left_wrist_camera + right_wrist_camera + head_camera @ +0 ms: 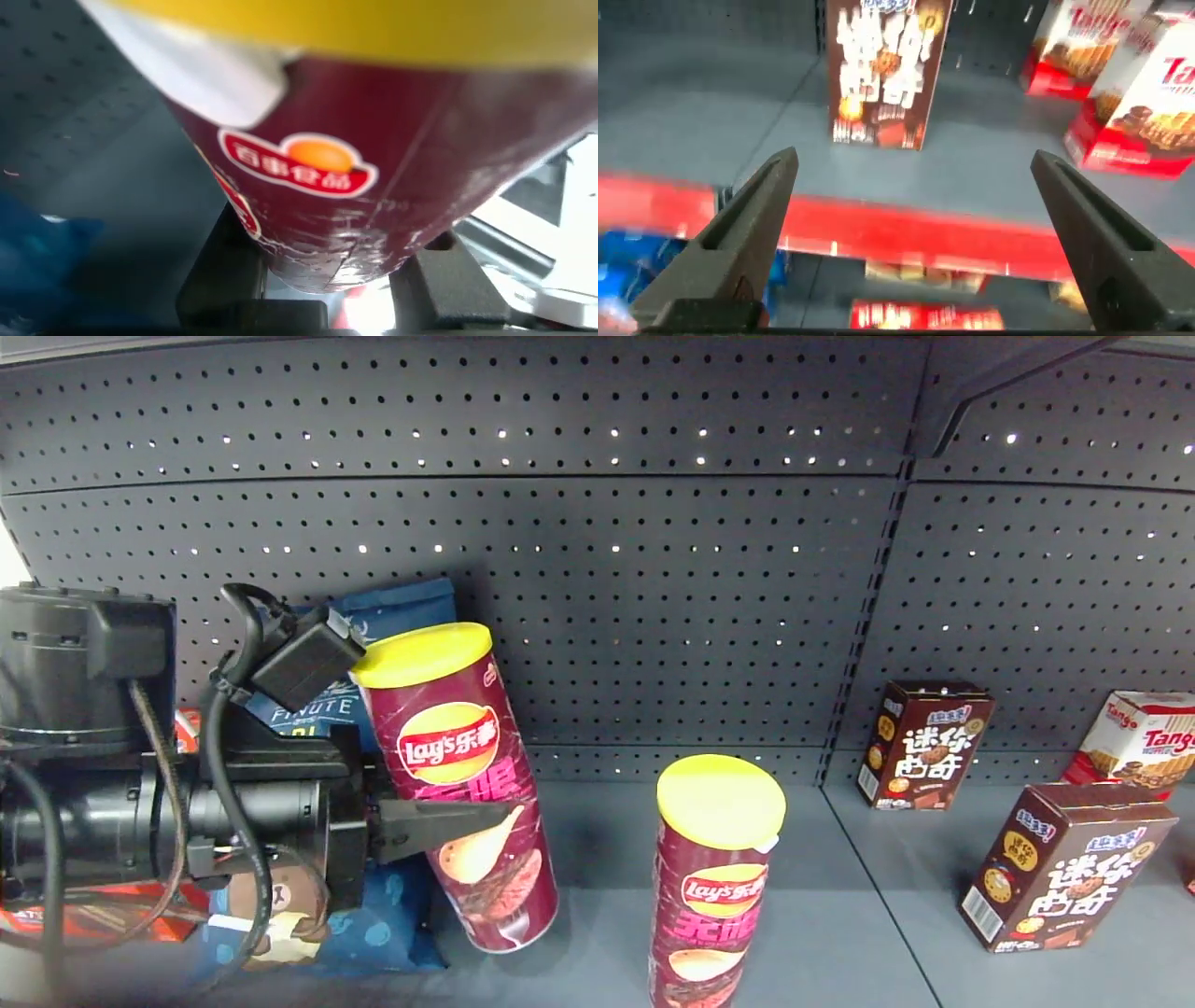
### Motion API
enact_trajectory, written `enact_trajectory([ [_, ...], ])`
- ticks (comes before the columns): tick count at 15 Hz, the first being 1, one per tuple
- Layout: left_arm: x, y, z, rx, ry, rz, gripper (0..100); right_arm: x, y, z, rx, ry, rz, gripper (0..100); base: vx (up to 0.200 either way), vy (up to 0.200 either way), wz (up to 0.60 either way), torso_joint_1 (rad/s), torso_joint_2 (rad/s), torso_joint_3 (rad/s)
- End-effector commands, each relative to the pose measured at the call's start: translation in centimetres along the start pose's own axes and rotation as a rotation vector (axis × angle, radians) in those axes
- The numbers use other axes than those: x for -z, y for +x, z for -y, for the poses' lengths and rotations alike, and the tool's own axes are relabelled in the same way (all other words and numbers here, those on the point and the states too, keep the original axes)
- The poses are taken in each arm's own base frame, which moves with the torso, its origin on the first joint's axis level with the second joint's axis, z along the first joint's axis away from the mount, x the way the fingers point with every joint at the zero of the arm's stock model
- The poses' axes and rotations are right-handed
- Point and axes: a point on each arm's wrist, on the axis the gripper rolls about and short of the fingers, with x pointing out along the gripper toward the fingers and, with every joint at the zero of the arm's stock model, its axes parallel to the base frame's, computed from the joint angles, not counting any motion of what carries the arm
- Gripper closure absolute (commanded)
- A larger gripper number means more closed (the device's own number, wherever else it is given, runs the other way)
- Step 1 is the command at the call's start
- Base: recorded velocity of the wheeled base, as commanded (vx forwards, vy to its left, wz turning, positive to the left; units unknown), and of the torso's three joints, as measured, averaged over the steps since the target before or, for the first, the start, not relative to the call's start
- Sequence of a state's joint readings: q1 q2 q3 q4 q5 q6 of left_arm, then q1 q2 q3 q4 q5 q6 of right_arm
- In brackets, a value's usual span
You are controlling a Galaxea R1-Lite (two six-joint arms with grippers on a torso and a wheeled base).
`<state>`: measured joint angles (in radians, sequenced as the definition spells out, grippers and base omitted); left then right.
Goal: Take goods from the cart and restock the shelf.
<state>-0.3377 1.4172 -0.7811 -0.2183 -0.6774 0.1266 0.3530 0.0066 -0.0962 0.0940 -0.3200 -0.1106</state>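
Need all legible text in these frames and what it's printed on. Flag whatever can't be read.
"Lay's乐事": logo on the tilted chip can and on the upright chip can.
"FINUTE": blue bag behind the tilted can.
"迷你曲奇": rear brown cookie box and front brown cookie box.
"Tango": red-and-white box.
Unreadable: the large pink characters on both cans (partly hidden), small print and barcodes, and most print in both wrist views (blurred), except "百事食品" on the can and "Tang" on the red-and-white boxes.

The held can and standing can are maroon with yellow lids; the blurred strip seems red.
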Motion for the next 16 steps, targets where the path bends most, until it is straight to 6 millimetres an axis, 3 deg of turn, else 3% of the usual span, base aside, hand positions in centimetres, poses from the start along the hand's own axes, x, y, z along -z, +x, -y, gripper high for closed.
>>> enact_trajectory([
  [1, 0.4, 1.7, -2.5, -0.034, 0.034, -0.041, 100, 0.6, 0.2, -0.2, -0.003, -0.005, 0.005, 0, 0.000, 0.000, 0.00, 0.000, 0.00, 0.000],
  [5, -0.5, 4.1, -4.8, -0.089, 0.094, -0.061, 100, 0.6, 0.3, -0.2, -0.006, -0.003, 0.005, 0, 0.000, 0.000, 0.00, 0.000, 0.00, 0.000],
  [9, -0.5, 7.7, -4.7, -0.004, 0.101, -0.087, 100, 0.6, 0.3, -0.2, -0.008, -0.001, 0.005, 0, 0.000, 0.000, 0.00, 0.000, 0.00, 0.000],
  [16, -0.8, 11.2, -6.2, 0.023, 0.114, -0.094, 100, 0.7, 0.3, -0.2, -0.022, 0.005, 0.007, 0, 0.000, 0.000, 0.00, 0.000, 0.00, 0.000],
])
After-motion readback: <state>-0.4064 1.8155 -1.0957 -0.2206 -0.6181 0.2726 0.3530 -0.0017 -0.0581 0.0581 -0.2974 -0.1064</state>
